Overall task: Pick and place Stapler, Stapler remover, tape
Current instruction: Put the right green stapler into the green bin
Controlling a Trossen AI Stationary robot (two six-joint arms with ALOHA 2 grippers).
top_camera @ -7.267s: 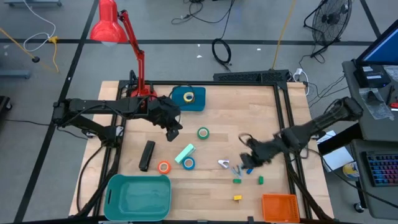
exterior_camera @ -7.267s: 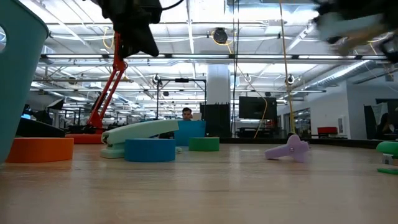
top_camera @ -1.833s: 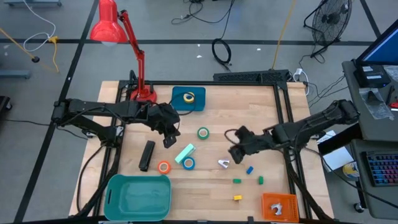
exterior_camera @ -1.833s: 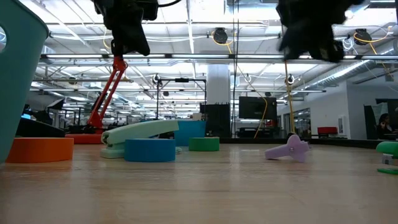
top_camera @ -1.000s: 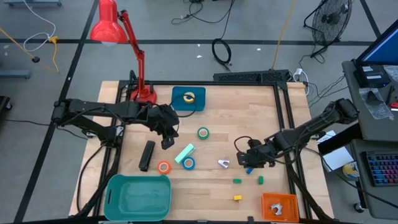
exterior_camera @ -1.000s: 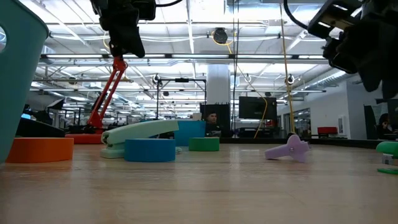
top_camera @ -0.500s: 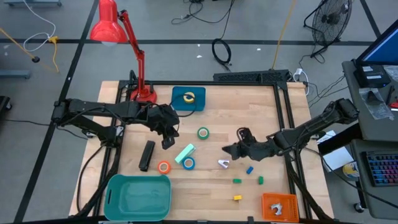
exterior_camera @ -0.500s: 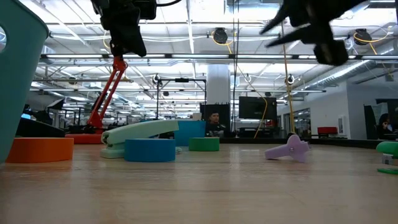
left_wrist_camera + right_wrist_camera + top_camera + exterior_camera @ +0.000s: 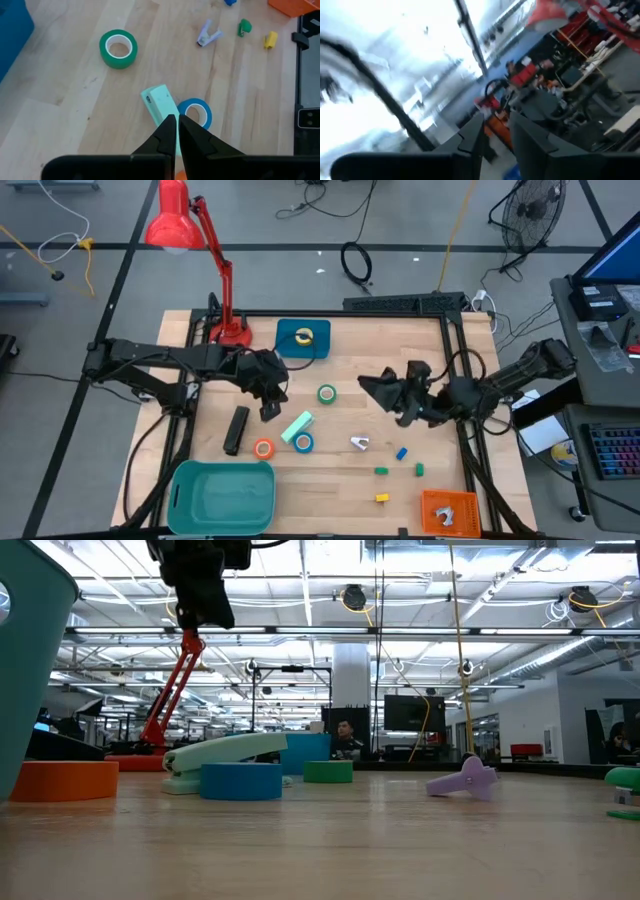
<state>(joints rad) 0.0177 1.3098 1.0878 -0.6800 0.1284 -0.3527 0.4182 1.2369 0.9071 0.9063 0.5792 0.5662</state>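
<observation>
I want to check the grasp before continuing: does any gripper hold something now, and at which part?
Nothing is held. The left gripper is shut and empty above the mint-green stapler; the right gripper is raised, its fingers slightly apart, with nothing between.

Black stapler (image 9: 236, 429) flat on table; tape rolls (image 9: 327, 393) scattered beside.

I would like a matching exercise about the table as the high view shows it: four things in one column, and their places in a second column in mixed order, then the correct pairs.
Things:
1. black stapler
2. green tape
3. yellow tape
4. blue tape

Places:
A. on the blue tray at the table's far edge
B. touching the mint-green stapler, next to the orange tape
C. alone on the wood between the two grippers
D. just above the teal bin, left of the orange tape

Pairs: 1-D, 2-C, 3-A, 4-B
</observation>
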